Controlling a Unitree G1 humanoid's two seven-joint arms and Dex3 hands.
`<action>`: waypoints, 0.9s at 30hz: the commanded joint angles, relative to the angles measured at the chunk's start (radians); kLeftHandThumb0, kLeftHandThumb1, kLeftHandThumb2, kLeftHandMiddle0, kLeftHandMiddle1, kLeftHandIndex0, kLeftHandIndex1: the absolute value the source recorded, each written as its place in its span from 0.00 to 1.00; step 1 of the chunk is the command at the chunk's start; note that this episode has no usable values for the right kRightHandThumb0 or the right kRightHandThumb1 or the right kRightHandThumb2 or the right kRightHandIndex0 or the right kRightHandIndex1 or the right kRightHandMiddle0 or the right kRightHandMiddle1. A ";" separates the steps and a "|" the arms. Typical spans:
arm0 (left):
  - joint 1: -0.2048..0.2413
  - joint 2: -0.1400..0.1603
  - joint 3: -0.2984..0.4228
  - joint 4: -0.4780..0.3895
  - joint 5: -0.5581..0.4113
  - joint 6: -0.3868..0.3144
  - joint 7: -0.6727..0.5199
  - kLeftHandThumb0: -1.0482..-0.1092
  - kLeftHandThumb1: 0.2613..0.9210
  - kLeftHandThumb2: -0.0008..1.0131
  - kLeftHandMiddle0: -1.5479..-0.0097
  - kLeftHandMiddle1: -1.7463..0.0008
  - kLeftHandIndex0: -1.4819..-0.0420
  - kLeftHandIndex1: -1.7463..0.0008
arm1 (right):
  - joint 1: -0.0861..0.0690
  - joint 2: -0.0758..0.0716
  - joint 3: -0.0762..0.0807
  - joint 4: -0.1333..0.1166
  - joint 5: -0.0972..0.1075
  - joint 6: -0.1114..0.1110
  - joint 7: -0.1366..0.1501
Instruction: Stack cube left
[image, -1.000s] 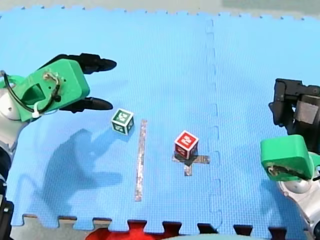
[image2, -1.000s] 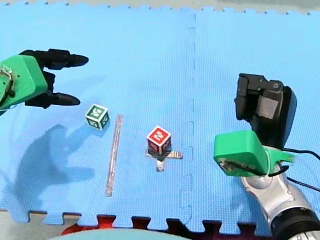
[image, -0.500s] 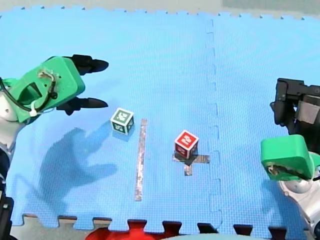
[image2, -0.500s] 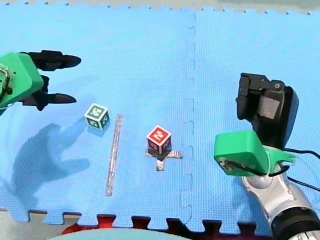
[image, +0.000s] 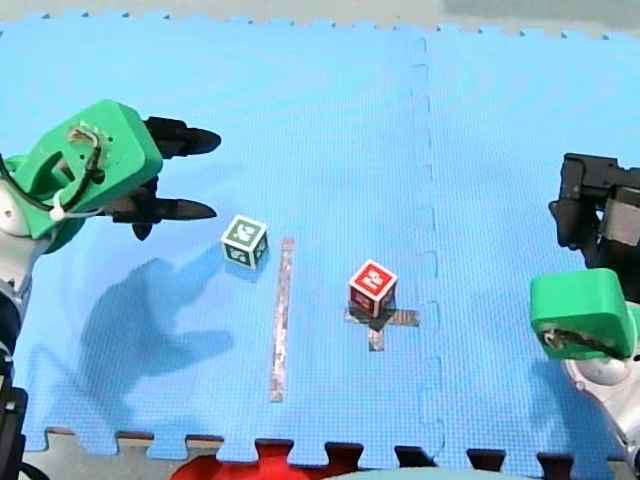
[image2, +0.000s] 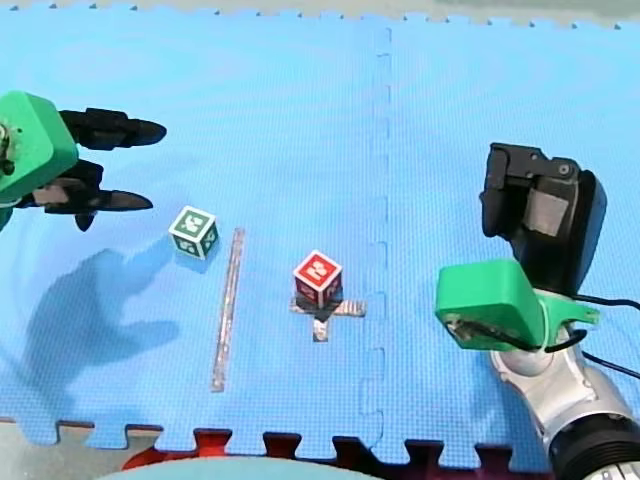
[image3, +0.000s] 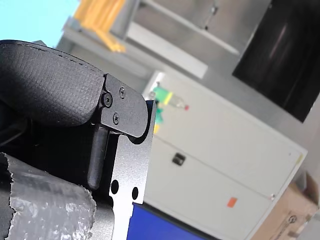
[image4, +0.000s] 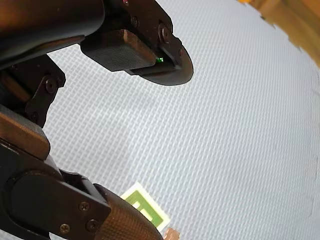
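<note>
A green cube (image: 245, 242) with a white mark lies on the blue foam mat (image: 330, 120), left of centre. To its right, a red cube (image: 373, 288) sits on a cross of grey tape (image: 383, 320). My left hand (image: 195, 176) hovers above the mat, up and to the left of the green cube. It holds nothing, and its black fingertips (image: 203, 210) point toward the cube, a short gap away. My right hand (image2: 535, 215) is at the mat's right side, far from both cubes, and holds nothing. In the second wrist view, the green cube (image4: 145, 212) appears beyond black fingers (image4: 135, 55).
A long strip of grey tape (image: 281, 320) runs front to back between the two cubes. A seam (image: 425, 200) divides the mat right of the red cube. The mat's jigsaw front edge (image: 300, 450) lies close to me, with something red below it.
My left hand has drawn back a little to the left, away from the green cube. My right hand has shifted slightly right. Neither cube has moved.
</note>
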 joint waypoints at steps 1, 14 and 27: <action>-0.006 0.004 -0.014 -0.001 0.014 -0.009 -0.010 0.35 0.65 0.01 0.46 0.00 0.66 0.99 | 0.007 -0.007 -0.003 -0.013 -0.002 0.003 -0.001; 0.011 0.011 -0.055 0.002 0.066 -0.091 0.031 0.24 0.66 0.00 0.51 0.00 0.64 0.99 | 0.014 -0.014 -0.008 -0.032 -0.006 0.012 0.001; 0.028 0.014 -0.132 0.018 0.164 -0.130 0.119 0.20 0.65 0.00 0.49 0.00 0.61 0.99 | 0.024 -0.017 -0.013 -0.054 -0.008 0.015 0.010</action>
